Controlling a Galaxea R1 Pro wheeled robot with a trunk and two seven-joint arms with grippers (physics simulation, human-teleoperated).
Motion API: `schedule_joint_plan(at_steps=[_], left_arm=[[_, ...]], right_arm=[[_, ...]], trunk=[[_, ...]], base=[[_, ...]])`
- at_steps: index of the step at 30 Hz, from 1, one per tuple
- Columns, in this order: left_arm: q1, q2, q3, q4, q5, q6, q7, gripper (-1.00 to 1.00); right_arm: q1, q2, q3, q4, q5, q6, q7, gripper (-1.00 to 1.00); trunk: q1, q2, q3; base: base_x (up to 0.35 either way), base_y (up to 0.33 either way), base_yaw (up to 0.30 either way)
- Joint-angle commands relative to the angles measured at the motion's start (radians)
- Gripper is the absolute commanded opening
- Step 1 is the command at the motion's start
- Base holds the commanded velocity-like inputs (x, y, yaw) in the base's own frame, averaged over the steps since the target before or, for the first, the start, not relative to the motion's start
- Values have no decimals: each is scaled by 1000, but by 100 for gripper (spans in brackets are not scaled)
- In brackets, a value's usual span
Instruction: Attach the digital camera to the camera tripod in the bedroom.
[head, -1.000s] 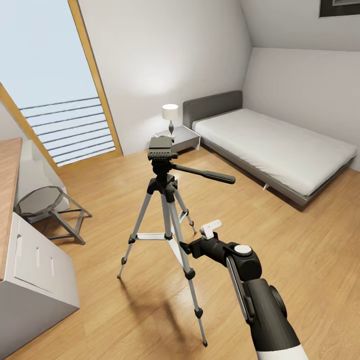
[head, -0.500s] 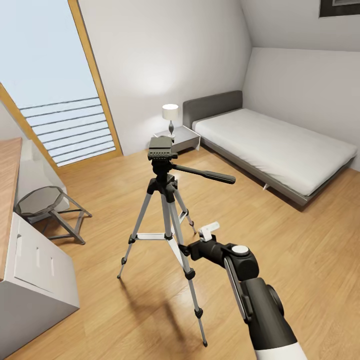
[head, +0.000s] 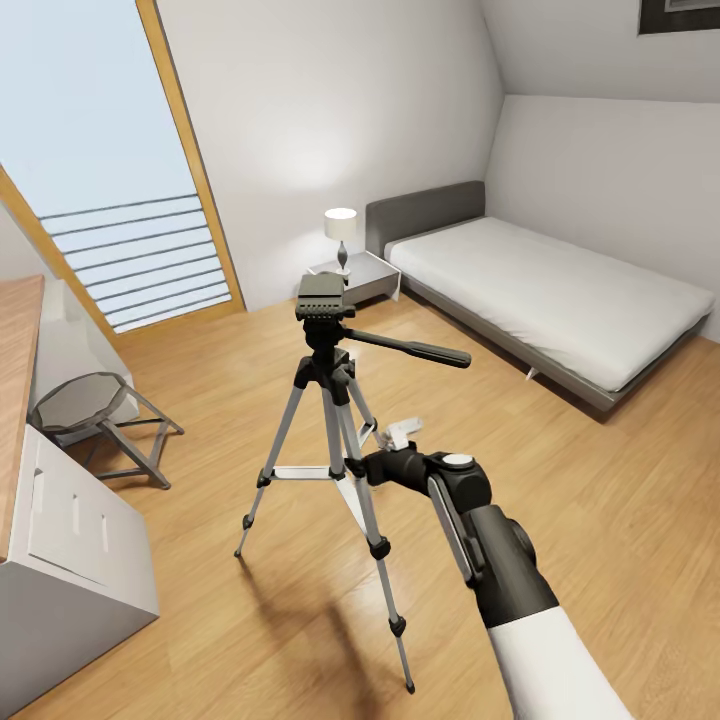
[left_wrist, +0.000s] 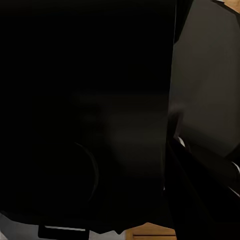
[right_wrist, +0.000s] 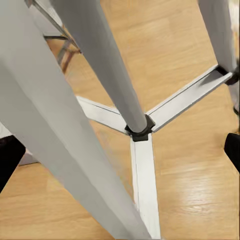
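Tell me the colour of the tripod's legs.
Silver-grey legs with black joints, clearest in the head view.

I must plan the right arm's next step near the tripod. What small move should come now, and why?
Probably ease the right tool a little further onto the near tripod leg and close. In the head view it sits right at the silver leg, and the right wrist view has the legs very close.

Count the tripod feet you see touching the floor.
2 for sure. On the camera tripod, one foot rests at front right, one at left; the rear leg's foot is hidden behind the right end effector.
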Motion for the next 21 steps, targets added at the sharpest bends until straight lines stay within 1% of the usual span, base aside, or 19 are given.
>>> schedule_joint_plan(at_steps=[1, 2, 4, 5, 8, 9, 14, 18, 21], left_arm=[[-1, 0, -8, 1, 9, -2, -6, -100], [-1, 0, -8, 1, 9, -2, -6, -100], [-1, 0, -8, 1, 9, -2, -6, -100], [-1, 0, -8, 1, 9, -2, -6, -100], [-1, 0, -8, 1, 9, -2, -6, -100], [-1, 0, -8, 1, 9, -2, -6, -100], [-1, 0, -8, 1, 9, -2, -6, -100], [-1, 0, -8, 1, 9, -2, -6, -100], [-1, 0, -8, 1, 9, -2, -6, -100]], right_arm=[[-6, 0, 17, 5, -17, -1, -49, 100], [-6, 0, 24, 6, -19, -1, -55, 100], [-8, 0, 52, 19, -25, -10, -72, 100], [-8, 0, 67, 49, -27, -39, -78, 100], [-8, 0, 73, 84, -28, -76, -81, 100], [-8, 0, 75, 114, -29, -107, -83, 100], [-8, 0, 78, 196, -28, -190, -84, 100], [-8, 0, 79, 226, -25, -223, -83, 100], [-8, 0, 80, 230, -25, -229, -83, 100]], trunk=[[0, -2, -2], [0, -2, -2], [0, -2, -2], [0, -2, -2], [0, -2, -2], [0, -2, -2], [0, -2, -2], [0, -2, -2], [0, -2, -2]], base=[[0, 0, 0], [0, 0, 0], [0, 0, 0], [0, 0, 0], [0, 0, 0], [0, 0, 0], [0, 0, 0], [0, 0, 0], [0, 0, 0]])
